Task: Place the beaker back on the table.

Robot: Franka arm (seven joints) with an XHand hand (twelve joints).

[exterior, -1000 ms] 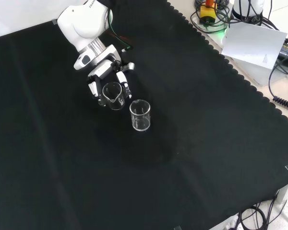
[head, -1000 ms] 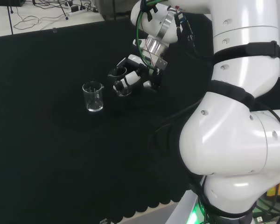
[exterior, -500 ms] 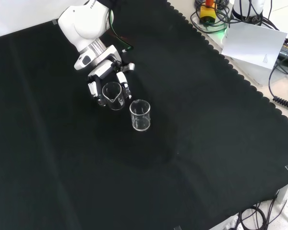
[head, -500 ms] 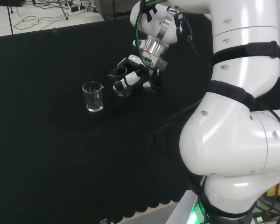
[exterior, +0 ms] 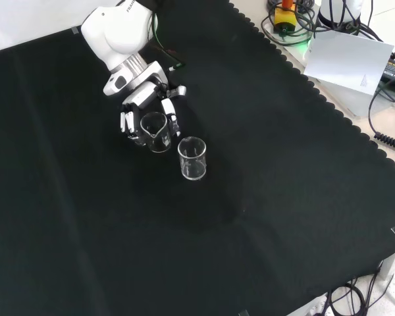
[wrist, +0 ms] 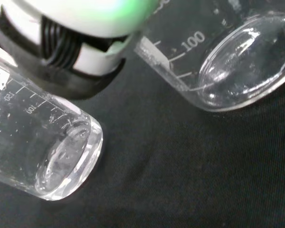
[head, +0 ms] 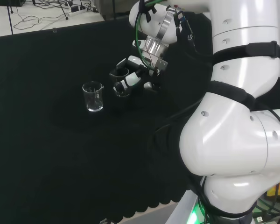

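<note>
robot hand grasping a beaker over the table

the held beaker [exterior: 155, 131] is clear glass. in the head view it is largely masked by the fingers [head: 126, 80] and hard to trace. whether its base touches the black cloth of the table [exterior: 263, 197] cannot be told. the robot hand [exterior: 147, 108] has its fingers curled around this beaker, one to each side in the front view. a second beaker [exterior: 192, 158] stands upright on the cloth just beside it, apart from the robot hand. both beakers appear empty; the wrist view shows printed graduation marks on their walls.
</note>
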